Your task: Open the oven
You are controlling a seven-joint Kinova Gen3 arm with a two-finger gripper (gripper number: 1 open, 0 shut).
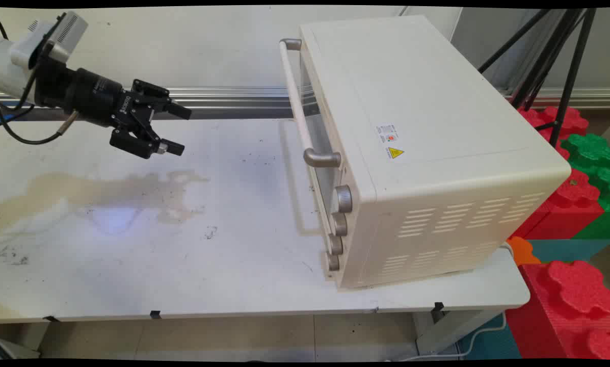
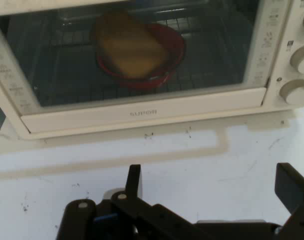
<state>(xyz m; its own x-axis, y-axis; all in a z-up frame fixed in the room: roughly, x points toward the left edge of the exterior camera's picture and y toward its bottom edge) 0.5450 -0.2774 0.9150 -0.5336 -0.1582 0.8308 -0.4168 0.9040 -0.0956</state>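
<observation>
Ahead of the gripper [image 1: 175, 130], well apart, I am facing the closed toaster oven [image 1: 412, 153], bread [image 2: 131, 46] in a red bowl [image 2: 169, 45] inside; fingers are spreading wide, holding nothing. I am judging a level, centred line toward its door handle [image 1: 299, 104] best.

My arm [image 1: 9, 56] is white and rounded, ending in a glossy black cylindrical wrist [image 1: 88, 97] with small white lettering along its side. A pale grey ribbed camera box [image 1: 62, 28] sits on top. Thin black cables [image 1: 17, 132] loop beneath. My gripper [image 1: 175, 130] is matte black angular linkage with two blocky fingers [image 1: 171, 148], silver screws at the joints.
</observation>
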